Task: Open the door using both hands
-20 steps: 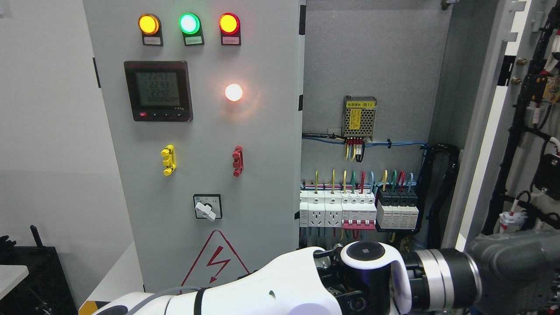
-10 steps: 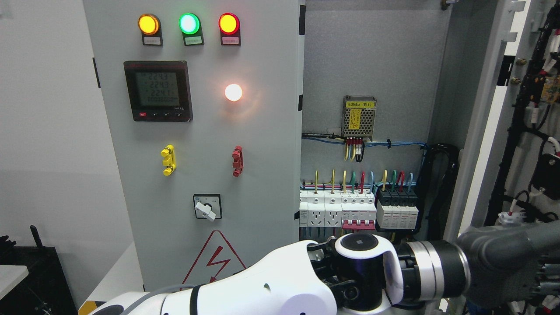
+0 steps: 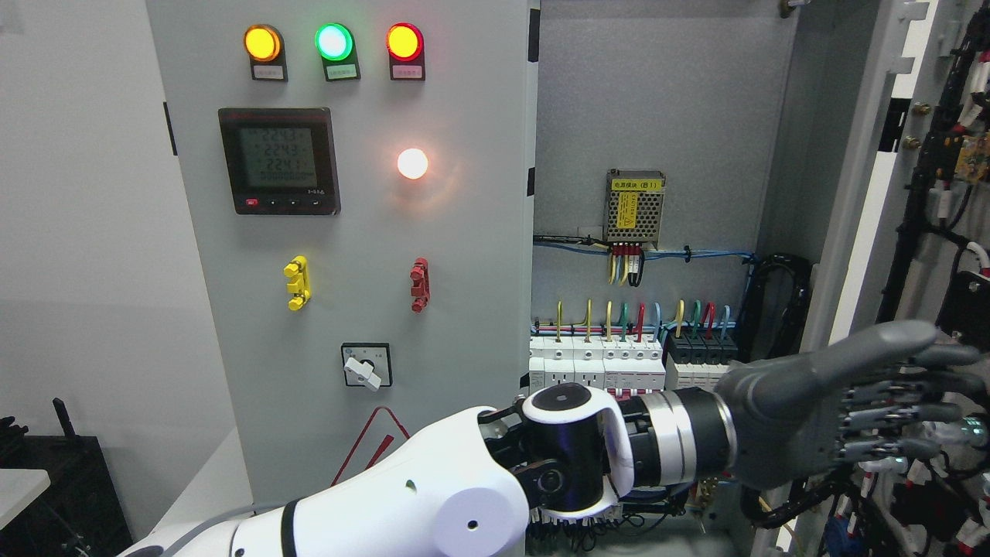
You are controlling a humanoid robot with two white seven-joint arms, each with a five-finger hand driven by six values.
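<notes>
The grey cabinet's right door [image 3: 860, 232] stands swung open at the picture's right, and black wiring shows on its inner face. The left door [image 3: 464, 325], with its lamps, meter and switches, is closed. My left arm [image 3: 433, 503] comes in from the lower left and reaches across the open compartment. Its grey hand [image 3: 928, 387] is open, with straight fingers [image 3: 897, 422] pointing right in front of the open door's inner side. I cannot tell whether they touch it. No right arm shows.
Inside the cabinet are a row of breakers [image 3: 603, 370], a yellow-labelled power supply [image 3: 636, 206] and bundled cables [image 3: 781, 294]. The left door carries a rotary switch [image 3: 366, 367]. A black object [image 3: 69, 480] sits at the lower left.
My left arm has risen and drawn left. Its hand, earlier low at the right edge, now shows fully with fingers stretched toward the open door.
</notes>
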